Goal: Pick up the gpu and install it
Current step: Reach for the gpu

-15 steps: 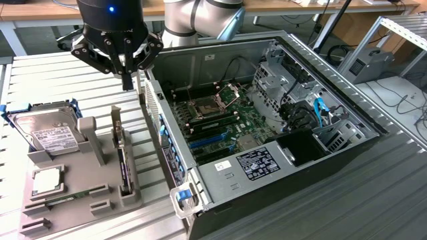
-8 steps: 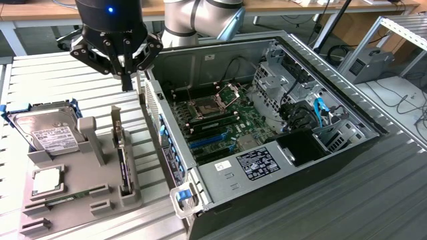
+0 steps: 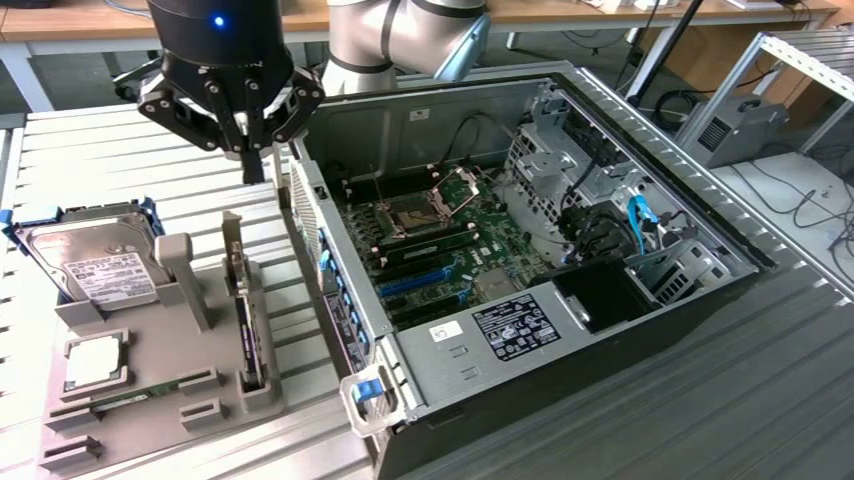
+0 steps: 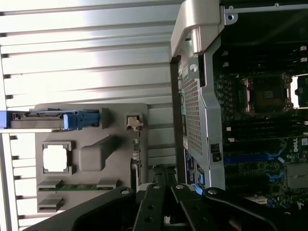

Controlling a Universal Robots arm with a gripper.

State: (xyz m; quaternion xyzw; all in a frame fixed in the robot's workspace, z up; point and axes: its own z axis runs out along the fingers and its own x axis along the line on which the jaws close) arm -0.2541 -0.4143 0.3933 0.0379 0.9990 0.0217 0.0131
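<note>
The end effector hangs with its fingers pressed together and empty, above the bench just beside the open case. Below it, apart, the gpu stands on edge in the grey holder.

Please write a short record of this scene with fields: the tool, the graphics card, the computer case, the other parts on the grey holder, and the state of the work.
tool: shut, empty, in the air above the gap between the grey holder and the computer case
graphics card: stands on its edge in a slot of the grey holder, untouched
computer case: lies open, main board in sight
other parts on holder: hard drive, processor chip, memory stick
work state: graphics card not yet picked up
</note>
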